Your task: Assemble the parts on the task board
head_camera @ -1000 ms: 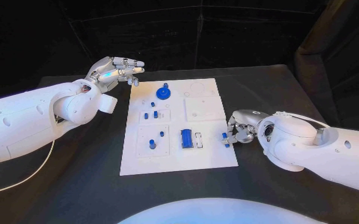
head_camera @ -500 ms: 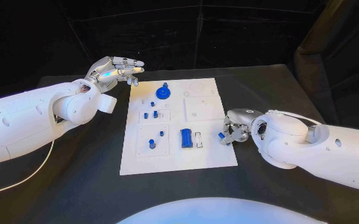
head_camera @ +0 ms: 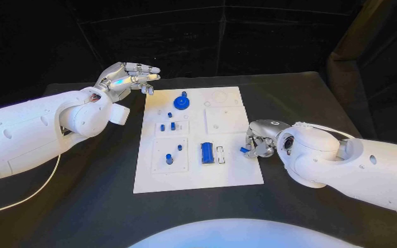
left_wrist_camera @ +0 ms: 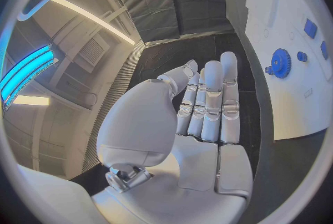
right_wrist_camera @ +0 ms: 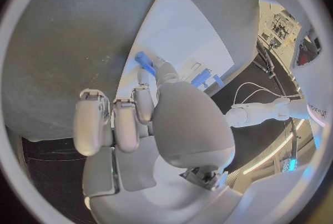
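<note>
Right now a small blue peg-shaped part (head_camera: 245,150) sits pinched in my right hand (head_camera: 263,142) at the right edge of the flat white task board (head_camera: 232,170). Over the black surface (head_camera: 82,202), my left hand (head_camera: 128,78) hovers empty, fingers loosely apart.

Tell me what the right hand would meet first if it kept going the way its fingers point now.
Probably the task board itself. The right hand, pinching a small blue part, points mostly down at the task board at its right edge. Height above the board is unclear.
</note>
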Available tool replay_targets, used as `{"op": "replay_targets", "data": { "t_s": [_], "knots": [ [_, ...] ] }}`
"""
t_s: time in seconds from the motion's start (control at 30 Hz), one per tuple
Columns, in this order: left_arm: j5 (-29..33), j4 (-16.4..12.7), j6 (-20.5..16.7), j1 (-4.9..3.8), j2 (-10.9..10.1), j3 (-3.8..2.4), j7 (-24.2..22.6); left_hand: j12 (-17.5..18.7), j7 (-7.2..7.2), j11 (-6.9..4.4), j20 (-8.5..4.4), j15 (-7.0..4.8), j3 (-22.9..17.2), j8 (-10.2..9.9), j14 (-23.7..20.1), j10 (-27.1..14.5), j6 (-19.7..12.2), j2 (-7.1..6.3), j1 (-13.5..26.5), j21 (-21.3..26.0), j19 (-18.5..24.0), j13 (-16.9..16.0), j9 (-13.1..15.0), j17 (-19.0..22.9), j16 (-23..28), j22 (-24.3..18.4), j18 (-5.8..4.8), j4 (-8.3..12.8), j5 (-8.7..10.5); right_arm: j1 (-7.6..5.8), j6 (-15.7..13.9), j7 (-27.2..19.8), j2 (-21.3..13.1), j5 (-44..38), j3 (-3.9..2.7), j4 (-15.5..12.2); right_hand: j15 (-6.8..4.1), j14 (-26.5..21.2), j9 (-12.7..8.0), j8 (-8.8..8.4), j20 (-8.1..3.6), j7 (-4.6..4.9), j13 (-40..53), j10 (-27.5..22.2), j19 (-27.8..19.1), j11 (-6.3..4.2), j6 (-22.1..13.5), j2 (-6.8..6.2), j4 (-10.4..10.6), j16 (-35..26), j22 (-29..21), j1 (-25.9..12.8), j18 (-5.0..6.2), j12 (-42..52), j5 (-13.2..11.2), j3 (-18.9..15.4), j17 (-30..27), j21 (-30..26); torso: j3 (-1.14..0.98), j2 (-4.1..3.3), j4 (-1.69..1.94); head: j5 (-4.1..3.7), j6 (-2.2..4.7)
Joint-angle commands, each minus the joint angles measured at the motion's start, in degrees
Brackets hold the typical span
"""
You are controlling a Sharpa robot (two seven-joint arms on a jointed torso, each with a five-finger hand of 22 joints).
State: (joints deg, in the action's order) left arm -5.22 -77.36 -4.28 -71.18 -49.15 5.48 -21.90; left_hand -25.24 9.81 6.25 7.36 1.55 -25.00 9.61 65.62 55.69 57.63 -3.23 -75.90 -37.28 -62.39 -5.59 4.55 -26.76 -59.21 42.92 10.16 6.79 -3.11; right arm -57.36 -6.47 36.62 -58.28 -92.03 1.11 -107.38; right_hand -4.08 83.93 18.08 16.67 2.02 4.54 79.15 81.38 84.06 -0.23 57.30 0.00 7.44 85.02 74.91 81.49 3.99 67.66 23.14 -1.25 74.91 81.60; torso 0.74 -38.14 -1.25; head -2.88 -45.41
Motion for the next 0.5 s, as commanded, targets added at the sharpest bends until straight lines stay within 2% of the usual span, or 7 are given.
{"op": "replay_targets", "data": {
  "t_s": [0.03, 0.1, 0.2, 0.5],
  "knots": [
    [0.2, -0.2, 0.6, -0.08, -0.1, -0.04, -0.3, -0.3, 0.12, -0.11, -0.18, -0.14, 0.4, 0.3, -0.3, -0.4, -0.1, 0.63, 0.1, 0.3, 0.2, 0.0, 0.0, 0.0, 0.2, 0.0, 0.35, 0.1, -0.26, 0.41, -6.6, -0.3, -0.7, 8.0, 0.39, -0.9, 0.15, 4.0, -1.3, -0.78, 0.02, 0.51, -6.3, -1.5, 0.1, 0.34, -0.5, 2.30, 0.7, -0.7, -0.7, 1.3, -0.65, -3.3, 2.8, 2.2, 4.8, -1.0, 0.03, 0.01, 0.01, 0.12, -0.03],
    [0.2, -0.2, 0.6, -0.08, -0.1, -0.04, -0.2, -0.3, 0.12, -0.11, -0.18, -0.14, 0.4, 0.3, -0.3, -0.4, -0.1, 0.63, 0.1, 0.3, 0.2, 0.0, 0.0, 0.0, 0.2, 0.0, 0.35, 0.1, -0.26, 0.39, -9.7, -1.0, -1.1, 10.6, 0.38, -1.6, 0.22, 4.0, -1.5, -1.06, 0.11, 0.59, -6.7, -1.7, 0.1, 0.45, -0.4, 1.74, 0.9, -0.8, -0.7, 0.9, -0.63, -4.0, 3.3, 3.4, 4.8, -1.1, 0.05, 0.00, 0.06, 0.06, 0.12],
    [0.2, -0.2, 0.6, -0.08, 0.0, -0.04, -0.2, -0.3, 0.12, -0.11, -0.18, -0.14, 0.4, 0.3, -0.3, -0.4, -0.1, 0.63, 0.1, 0.3, 0.2, 0.0, 0.0, 0.0, 0.2, 0.0, 0.35, 0.1, -0.26, 0.37, -12.8, -1.8, -1.3, 13.0, 0.37, -2.4, 0.23, 4.0, -1.8, -1.30, 0.15, 0.59, -6.7, -1.5, 0.1, 0.47, -0.1, 0.53, 1.1, -0.7, -0.7, 0.1, -0.63, -4.0, 3.3, 5.5, 5.0, -1.1, 0.03, -0.02, 0.09, 0.17, 0.20],
    [0.2, -0.2, 0.6, -0.08, -0.1, -0.04, -0.2, -0.3, 0.12, -0.11, -0.18, -0.14, 0.4, 0.3, -0.3, -0.4, -0.1, 0.63, 0.1, 0.3, 0.2, 0.0, 0.0, 0.0, 0.2, 0.0, 0.35, 0.1, -0.26, 0.35, -16.6, -2.4, -0.9, 16.0, 0.36, -3.6, 0.19, 4.1, -2.1, -1.43, 0.14, 0.49, -6.3, -0.9, 0.3, 0.38, 0.7, -1.66, 1.5, -0.5, -0.3, -1.6, -0.71, -3.4, 3.1, 8.5, 5.5, -0.8, 0.00, -0.08, -0.06, 0.62, 0.02]
  ]
}}
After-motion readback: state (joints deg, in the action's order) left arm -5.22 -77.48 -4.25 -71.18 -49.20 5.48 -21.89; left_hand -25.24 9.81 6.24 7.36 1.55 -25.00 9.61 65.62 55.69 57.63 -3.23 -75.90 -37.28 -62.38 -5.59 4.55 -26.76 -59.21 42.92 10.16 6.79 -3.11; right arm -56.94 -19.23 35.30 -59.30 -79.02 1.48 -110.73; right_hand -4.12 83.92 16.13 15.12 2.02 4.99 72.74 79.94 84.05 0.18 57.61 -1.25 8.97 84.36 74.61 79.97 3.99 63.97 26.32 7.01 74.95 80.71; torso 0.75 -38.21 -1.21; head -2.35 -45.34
